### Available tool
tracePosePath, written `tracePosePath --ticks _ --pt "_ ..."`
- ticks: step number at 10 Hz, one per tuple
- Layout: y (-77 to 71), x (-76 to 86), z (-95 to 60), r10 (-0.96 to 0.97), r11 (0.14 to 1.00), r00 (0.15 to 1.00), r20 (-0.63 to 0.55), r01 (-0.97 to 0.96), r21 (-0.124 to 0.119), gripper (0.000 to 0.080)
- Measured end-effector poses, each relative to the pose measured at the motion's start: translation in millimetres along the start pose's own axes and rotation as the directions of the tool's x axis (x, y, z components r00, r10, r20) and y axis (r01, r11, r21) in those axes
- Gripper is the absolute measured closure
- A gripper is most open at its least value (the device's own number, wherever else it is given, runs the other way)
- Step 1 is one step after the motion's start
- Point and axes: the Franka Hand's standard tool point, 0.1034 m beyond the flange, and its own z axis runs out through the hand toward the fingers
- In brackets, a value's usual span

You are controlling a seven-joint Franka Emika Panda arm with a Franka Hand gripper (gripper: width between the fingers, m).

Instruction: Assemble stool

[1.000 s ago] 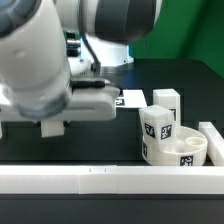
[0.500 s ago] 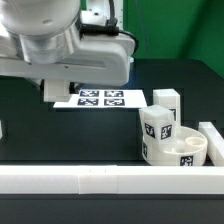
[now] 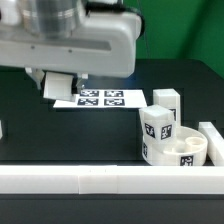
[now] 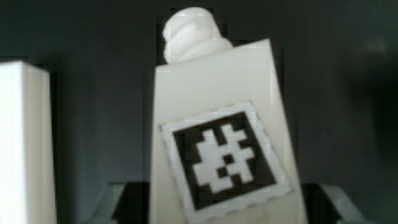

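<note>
My gripper (image 3: 57, 90) hangs over the back left of the table, shut on a white block leg (image 3: 58, 86). In the wrist view the leg (image 4: 214, 120) stands between the dark fingers (image 4: 135, 203) of my gripper (image 4: 217, 206), with a square tag on its face and a threaded peg at its far end. The round white seat (image 3: 178, 152) lies hollow side up at the exterior view's right. A second leg (image 3: 156, 126) stands at its left rim. A third leg (image 3: 166, 100) stands just behind.
The marker board (image 3: 102, 98) lies flat behind my gripper. A long white rail (image 3: 100, 178) runs along the front and another rail (image 3: 212, 136) sits at the right. A white piece (image 4: 22, 130) shows beside the held leg.
The arm has risen and shifted toward the exterior view's right and back, carrying the leg. The marker board is now uncovered. The seat and the other legs have not moved.
</note>
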Motion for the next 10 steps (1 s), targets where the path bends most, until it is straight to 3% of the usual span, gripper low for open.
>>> tracePosePath --ticks 1,3,6,7,10 --pt "-7.3 -0.9 -15.1 0.007 1.0 0.998 -0.067 -0.006 0.009 0.0473" --pt "-8.2 1.3 -33.1 0.008 1.0 0.985 -0.172 -0.004 0.023 0.0473" --pt "-11.3 9.5 -30.9 0.008 1.0 0.928 -0.372 0.0 0.021 0.0473" --pt "-18.4 12.0 -35.9 0.041 0.999 0.896 -0.442 -0.027 0.039 0.0473" --pt "-50.1 -1.7 -53.6 0.093 0.994 0.784 -0.614 -0.036 0.105 0.0473"
